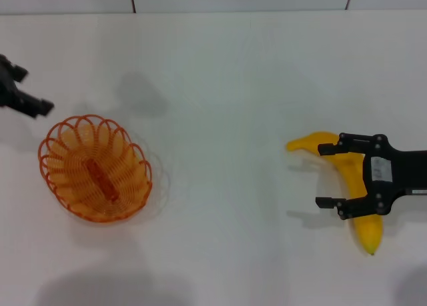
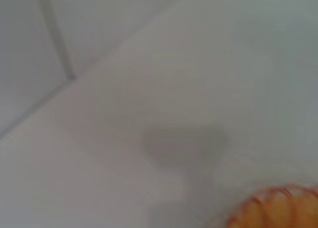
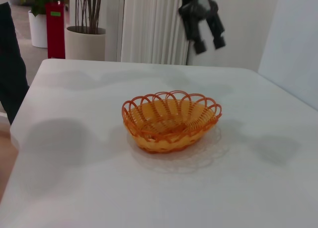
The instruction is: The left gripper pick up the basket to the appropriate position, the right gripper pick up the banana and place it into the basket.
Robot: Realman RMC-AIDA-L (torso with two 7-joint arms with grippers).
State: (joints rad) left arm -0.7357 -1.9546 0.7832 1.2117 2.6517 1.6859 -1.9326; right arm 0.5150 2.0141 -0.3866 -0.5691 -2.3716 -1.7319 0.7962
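Observation:
The orange wire basket (image 1: 95, 168) stands upright and empty on the white table at the left; it also shows in the right wrist view (image 3: 171, 121) and, as a rim edge only, in the left wrist view (image 2: 278, 208). My left gripper (image 1: 33, 91) hovers open just behind the basket's far left rim, apart from it; in the right wrist view (image 3: 208, 43) it hangs above and behind the basket. The yellow banana (image 1: 347, 176) lies on the table at the right. My right gripper (image 1: 325, 175) is open, hovering above the banana's middle.
The white table (image 1: 220, 119) runs back to a tiled wall edge. In the right wrist view, plant pots (image 3: 84, 41) and a white radiator (image 3: 154, 24) stand beyond the table's far edge.

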